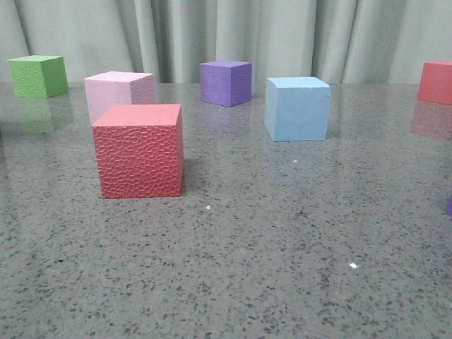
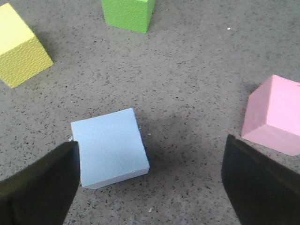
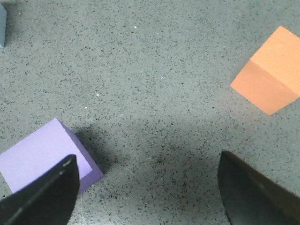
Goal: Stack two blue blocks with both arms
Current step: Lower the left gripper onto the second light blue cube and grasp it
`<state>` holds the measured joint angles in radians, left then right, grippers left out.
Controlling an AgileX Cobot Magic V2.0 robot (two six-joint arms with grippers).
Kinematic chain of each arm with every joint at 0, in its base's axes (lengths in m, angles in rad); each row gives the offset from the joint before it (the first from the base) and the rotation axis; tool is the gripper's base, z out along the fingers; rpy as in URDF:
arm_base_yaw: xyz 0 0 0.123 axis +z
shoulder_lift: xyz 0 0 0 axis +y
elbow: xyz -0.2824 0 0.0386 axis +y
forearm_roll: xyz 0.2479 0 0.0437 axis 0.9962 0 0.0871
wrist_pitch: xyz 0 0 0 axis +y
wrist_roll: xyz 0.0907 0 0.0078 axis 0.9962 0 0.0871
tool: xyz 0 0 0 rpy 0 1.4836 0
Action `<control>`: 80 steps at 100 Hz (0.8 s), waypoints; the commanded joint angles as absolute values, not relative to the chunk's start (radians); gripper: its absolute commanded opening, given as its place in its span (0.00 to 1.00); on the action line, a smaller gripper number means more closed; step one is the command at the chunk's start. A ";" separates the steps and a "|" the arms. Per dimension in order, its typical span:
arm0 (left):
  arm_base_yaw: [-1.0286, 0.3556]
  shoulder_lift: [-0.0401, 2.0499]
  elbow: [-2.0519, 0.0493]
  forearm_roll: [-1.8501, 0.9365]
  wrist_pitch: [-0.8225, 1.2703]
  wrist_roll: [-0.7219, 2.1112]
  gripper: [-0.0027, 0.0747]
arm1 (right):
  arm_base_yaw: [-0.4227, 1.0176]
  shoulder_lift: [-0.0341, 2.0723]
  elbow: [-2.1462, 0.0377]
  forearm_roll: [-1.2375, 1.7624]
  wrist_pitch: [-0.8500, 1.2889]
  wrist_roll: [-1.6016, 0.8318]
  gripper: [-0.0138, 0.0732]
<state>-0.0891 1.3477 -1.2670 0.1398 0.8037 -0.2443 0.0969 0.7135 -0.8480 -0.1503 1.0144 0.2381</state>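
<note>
One light blue block (image 1: 297, 108) stands on the table right of centre in the front view, behind and to the right of the red cube. The left wrist view shows a light blue block (image 2: 110, 146) flat on the table, its edge right by one black finger (image 2: 40, 187) of my left gripper (image 2: 150, 187), which is open with mostly bare table between its fingers. My right gripper (image 3: 147, 187) is open over bare table, holding nothing. Neither gripper appears in the front view.
In front stand a red cube (image 1: 140, 150), pale pink cube (image 1: 119, 92), purple cube (image 1: 225, 82), green cube (image 1: 38, 75) and another red cube (image 1: 436, 81). The left wrist view shows yellow (image 2: 21, 47), green (image 2: 128, 14) and pink (image 2: 274, 115) cubes; the right wrist view shows purple (image 3: 47, 154) and orange (image 3: 269, 75).
</note>
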 commanded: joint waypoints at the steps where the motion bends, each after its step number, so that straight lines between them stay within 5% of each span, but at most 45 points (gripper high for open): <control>1: -0.068 1.346 -1.303 0.172 0.752 -0.295 0.82 | 0.091 0.709 -0.871 -0.162 0.954 0.228 0.85; 80: -0.042 1.565 -1.303 0.192 0.736 -0.370 0.81 | 0.091 0.709 -0.871 -0.162 0.946 0.228 0.85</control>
<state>-0.0497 1.5874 -1.2693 0.1880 0.7861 -0.3421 0.0969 0.7135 -0.8480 -0.1496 1.0049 0.2362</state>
